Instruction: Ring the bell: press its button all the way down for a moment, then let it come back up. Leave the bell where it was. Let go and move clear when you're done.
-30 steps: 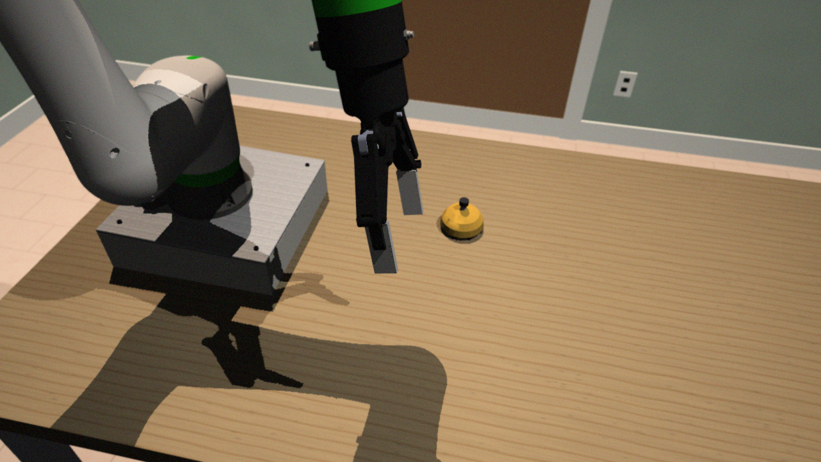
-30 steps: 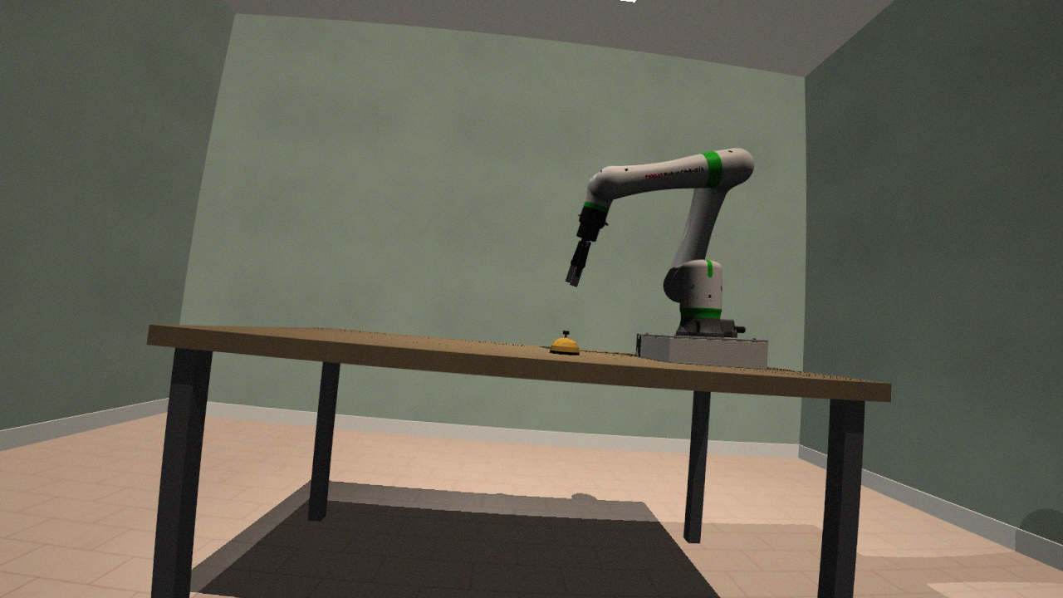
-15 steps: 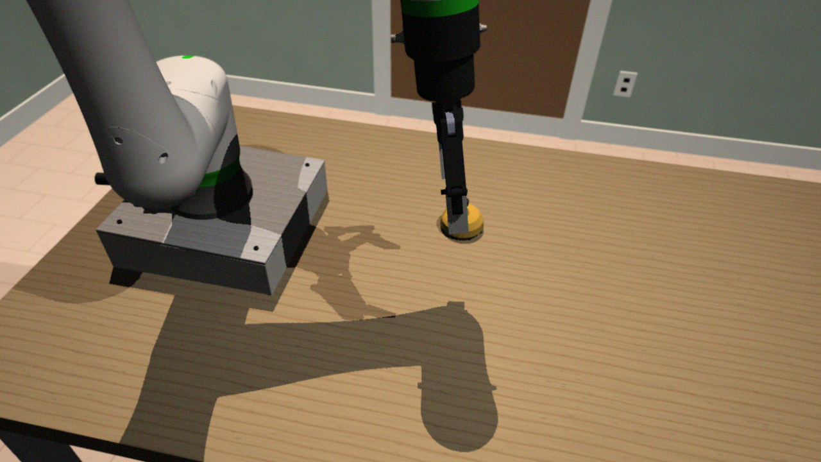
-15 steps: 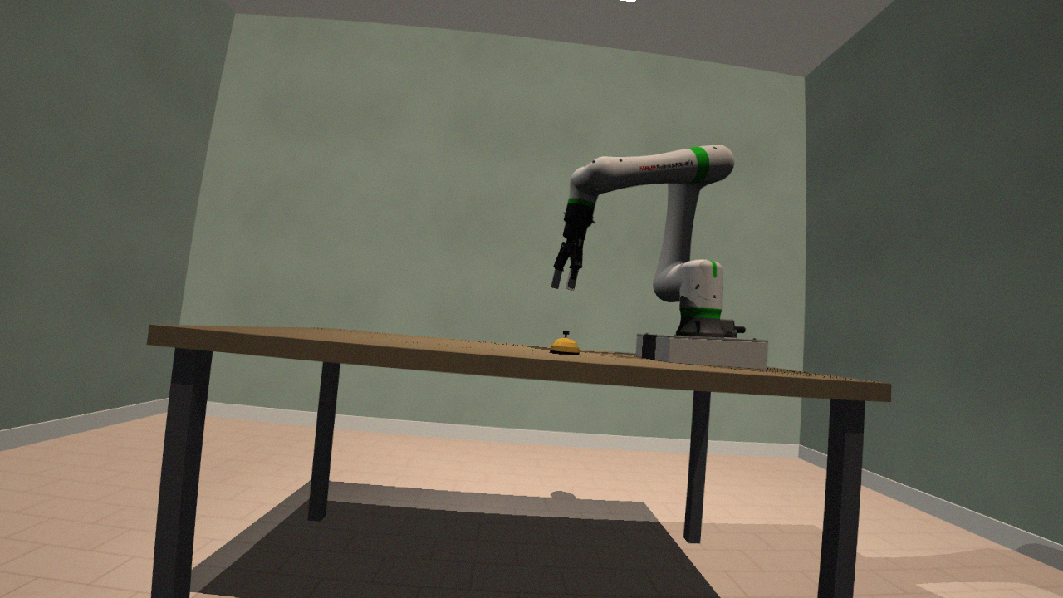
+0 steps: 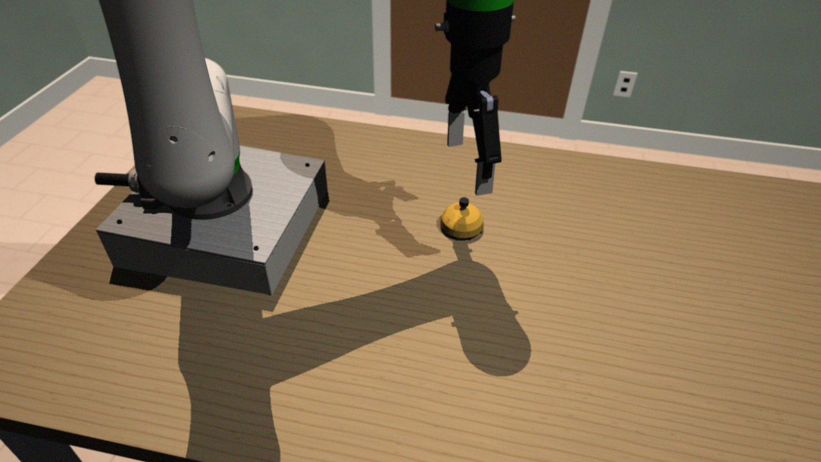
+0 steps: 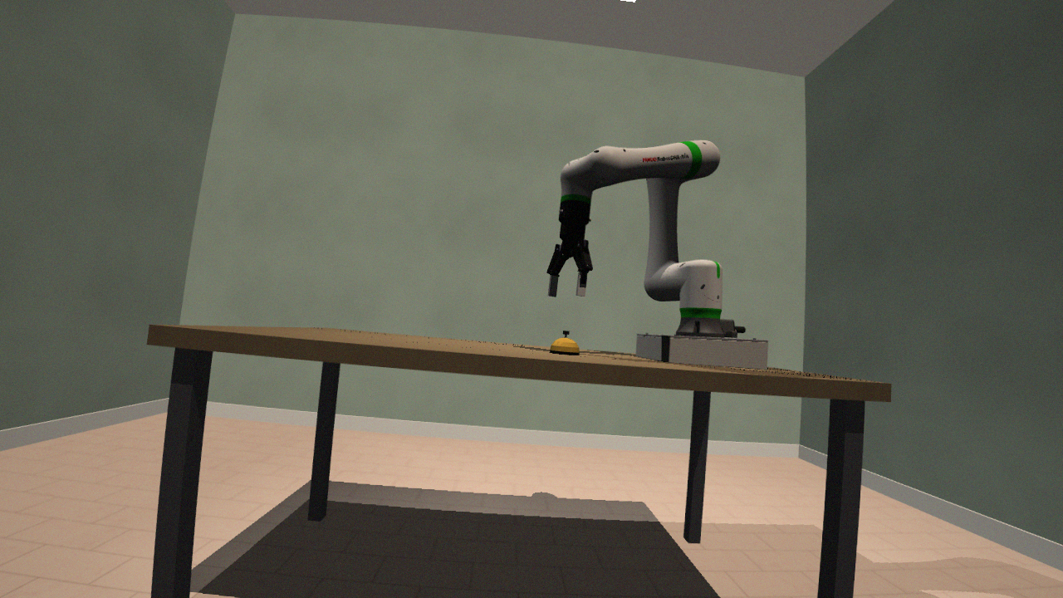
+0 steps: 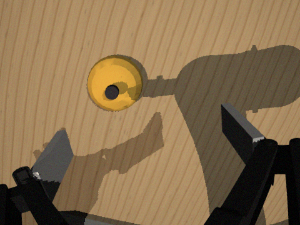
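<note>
A yellow dome bell with a small black button on top stands on the wooden table. It also shows in the exterior view and in the wrist view, where its button sits further up than the fingertips, between the two fingers from left to right. My gripper hangs well above the bell, pointing down, fingers wide open and empty. In the exterior view the gripper is almost straight over the bell, clearly apart from it. In the wrist view the gripper has bare table between its fingertips.
The arm's grey base block stands on the table left of the bell, with the arm's big link rising over it. The table's far edge runs behind the gripper.
</note>
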`<move>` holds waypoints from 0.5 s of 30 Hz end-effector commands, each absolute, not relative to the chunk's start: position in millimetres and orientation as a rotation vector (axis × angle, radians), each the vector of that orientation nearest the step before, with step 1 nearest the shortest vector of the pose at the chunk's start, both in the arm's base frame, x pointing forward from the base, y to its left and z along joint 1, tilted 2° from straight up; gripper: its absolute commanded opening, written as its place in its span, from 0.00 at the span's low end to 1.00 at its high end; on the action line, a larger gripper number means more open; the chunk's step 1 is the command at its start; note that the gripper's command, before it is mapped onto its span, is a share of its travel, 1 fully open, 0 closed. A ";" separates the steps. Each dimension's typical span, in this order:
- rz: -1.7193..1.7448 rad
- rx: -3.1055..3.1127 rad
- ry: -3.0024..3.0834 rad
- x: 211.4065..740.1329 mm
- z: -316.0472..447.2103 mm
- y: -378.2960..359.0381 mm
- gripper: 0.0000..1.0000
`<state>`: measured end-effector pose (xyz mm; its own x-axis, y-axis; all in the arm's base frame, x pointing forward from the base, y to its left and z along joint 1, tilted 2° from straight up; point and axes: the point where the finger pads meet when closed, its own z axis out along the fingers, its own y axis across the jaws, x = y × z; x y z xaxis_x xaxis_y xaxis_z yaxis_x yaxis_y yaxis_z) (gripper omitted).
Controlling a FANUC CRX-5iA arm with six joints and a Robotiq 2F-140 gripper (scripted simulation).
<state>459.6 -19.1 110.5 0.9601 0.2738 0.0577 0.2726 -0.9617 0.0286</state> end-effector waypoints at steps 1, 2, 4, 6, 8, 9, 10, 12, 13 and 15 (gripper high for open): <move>0.057 3.096 0.515 463.2 101.9 15.5 1.00; 0.054 3.096 0.523 463.2 101.1 18.6 1.00; 0.052 3.096 0.527 463.2 100.7 20.0 1.00; 0.052 3.096 0.527 463.2 100.7 20.0 0.00; 0.052 3.096 0.527 463.2 100.7 20.0 0.00; 0.052 3.096 0.527 463.2 100.7 20.0 0.00; 0.052 3.096 0.527 463.2 100.7 20.0 0.00; 0.052 3.096 0.527 463.2 100.7 20.0 0.00; 0.052 3.096 0.527 463.2 100.7 20.0 0.00; 0.052 3.096 0.527 463.2 100.7 20.0 0.00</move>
<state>463.0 19.9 100.5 0.9432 0.3306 0.0322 0.3306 -0.9438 0.0061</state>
